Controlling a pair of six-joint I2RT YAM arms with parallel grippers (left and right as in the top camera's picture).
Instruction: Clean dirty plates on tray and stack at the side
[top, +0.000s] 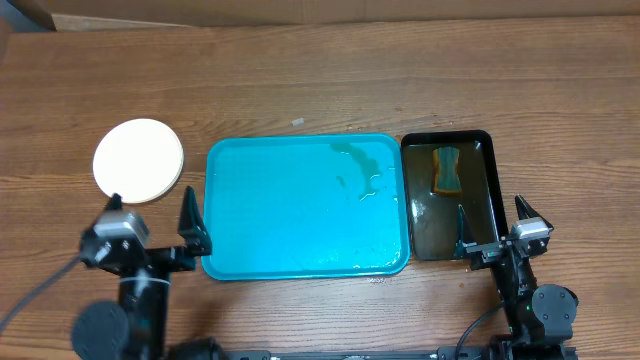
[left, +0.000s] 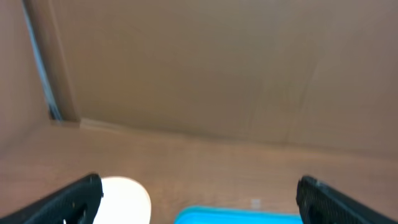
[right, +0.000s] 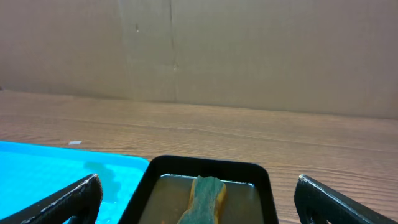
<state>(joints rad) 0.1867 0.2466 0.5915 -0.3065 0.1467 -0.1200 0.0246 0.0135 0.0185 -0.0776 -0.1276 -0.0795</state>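
Both arms sit at the near edge: the left arm (top: 130, 265) by the blue tray's (top: 290, 215) left corner, the right arm (top: 520, 270) at the black tray (top: 425, 225) holding the sponge (top: 447, 170). Both sets of jaws stand wide apart, gripping nothing. The plates (top: 139, 161) lie on the surface (top: 320, 90), left of the blue tray.

Wood-grain table (top: 300, 90) filling the whole overhead view, grain running left to right, brown cardboard panel (right: 261, 50) standing along the far edge of the table, vertical crease (right: 173, 53) running down the panel, even diffuse light falling across the tabletop, casting only soft shadows
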